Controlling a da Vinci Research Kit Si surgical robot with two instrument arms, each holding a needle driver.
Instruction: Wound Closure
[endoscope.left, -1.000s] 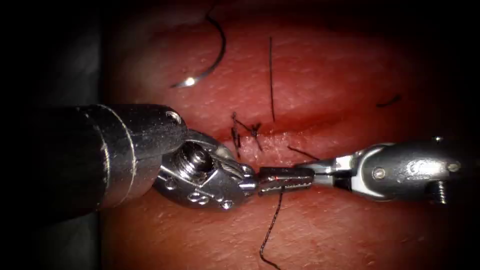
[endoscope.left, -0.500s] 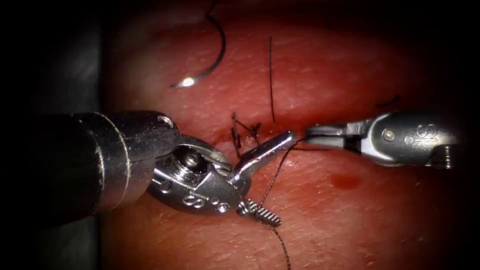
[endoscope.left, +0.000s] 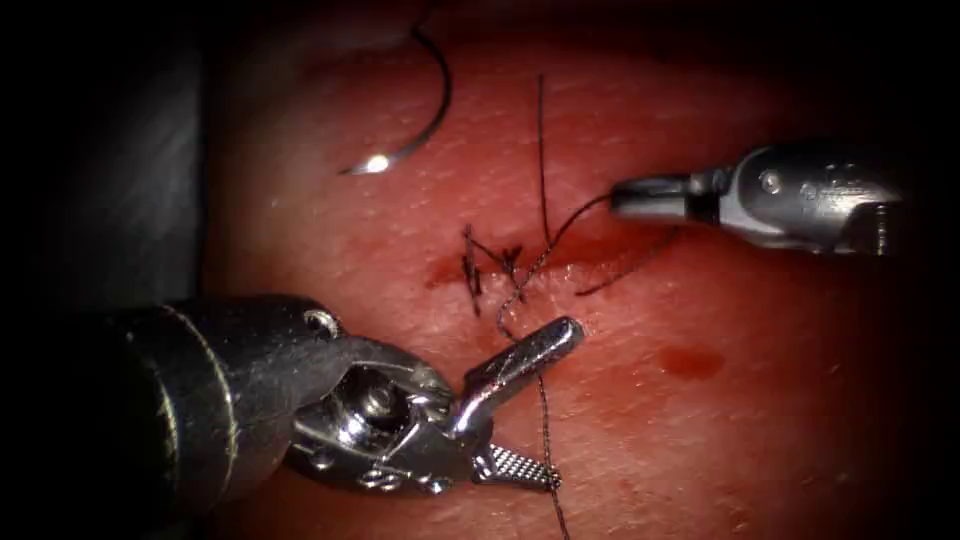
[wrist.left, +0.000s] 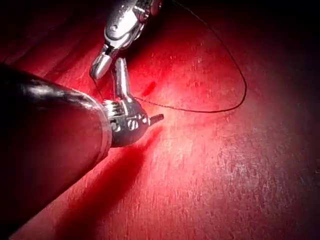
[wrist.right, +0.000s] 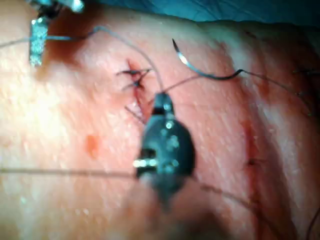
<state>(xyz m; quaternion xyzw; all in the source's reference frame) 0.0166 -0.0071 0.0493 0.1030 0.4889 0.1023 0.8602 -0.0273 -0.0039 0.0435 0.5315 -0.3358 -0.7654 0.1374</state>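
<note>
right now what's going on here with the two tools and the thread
The right tool has its jaws shut on the thread, which runs from there down to the knotted stitch at the cut in the tissue. The left tool has its jaws open and holds nothing, with the thread passing between them. The needle lies free on the tissue above the cut, not in it.

The curved needle (endoscope.left: 420, 110) lay loose on the tissue (endoscope.left: 760, 420), far back and to the left, with its bright tip (endoscope.left: 378, 163) on the near side. It was not stuck into the tissue and nothing held it. The thin dark thread (endoscope.left: 535, 270) ran from the right tool (endoscope.left: 628, 196), which held its end, down past the knot (endoscope.left: 485, 265) on the cut (endoscope.left: 600, 250). It passed between the wide jaws of the left tool (endoscope.left: 530, 400) and was not held there.
</note>
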